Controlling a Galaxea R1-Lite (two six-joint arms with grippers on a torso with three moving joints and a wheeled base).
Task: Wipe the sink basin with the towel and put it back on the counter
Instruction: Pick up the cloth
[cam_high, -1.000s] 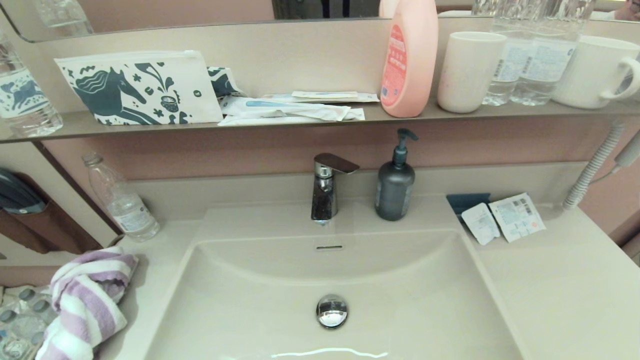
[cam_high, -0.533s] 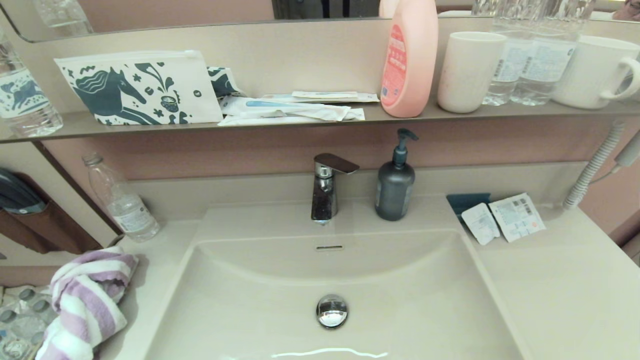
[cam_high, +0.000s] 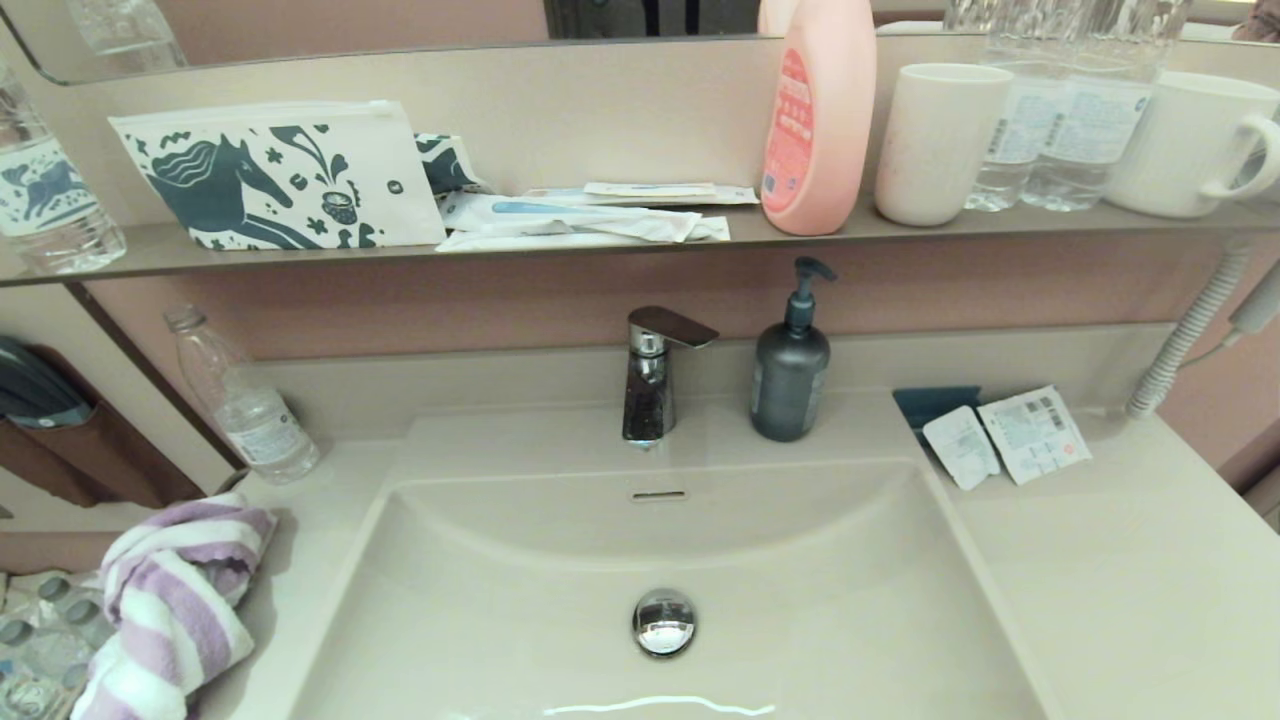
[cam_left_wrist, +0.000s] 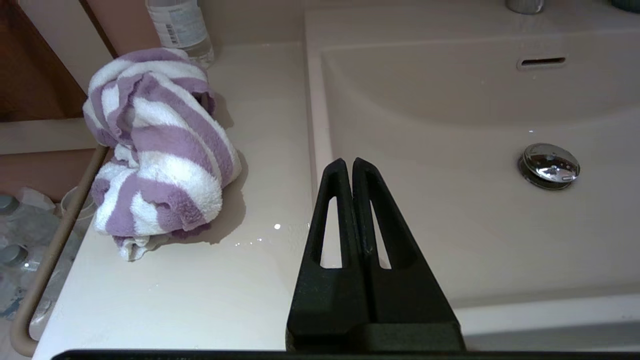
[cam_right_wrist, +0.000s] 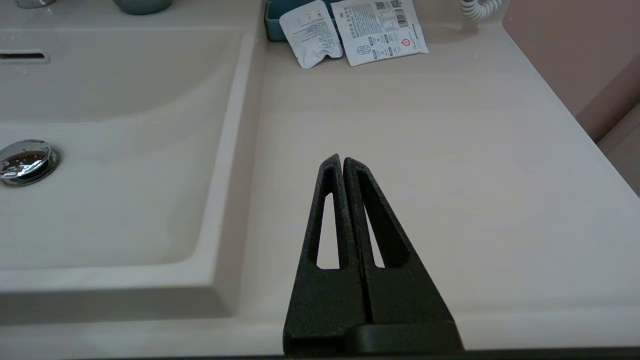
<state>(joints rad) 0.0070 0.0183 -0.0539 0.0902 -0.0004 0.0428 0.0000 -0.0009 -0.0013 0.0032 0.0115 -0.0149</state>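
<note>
Nothing of the task looks begun, by my reading; the towel lies bunched on the counter to the left of the basin, near a clear bottle, untouched; grasping, wiping and putting it back all seem left to do. Left gripper hangs over the basin's near left rim, fingers pressed together and empty, the towel well to its side; right gripper sits parked over the bare counter right of the basin, fingers likewise together, holding nothing.

Towel is soft terry, looped pile, broad lilac and white stripes, twisted into a loose knot with one end trailing at the counter's edge; it should give and drape when lifted, I judge. Basin is glossy cream, rectangular with rounded corners, a curved back wall, a narrow overflow slot and a domed chrome plug that mirrors the room; a few small droplets shine on the counter by the towel. Counter is smooth, plain, one piece with the basin. Fingers are black, grainy, wedge-shaped with long cut-outs.
</note>
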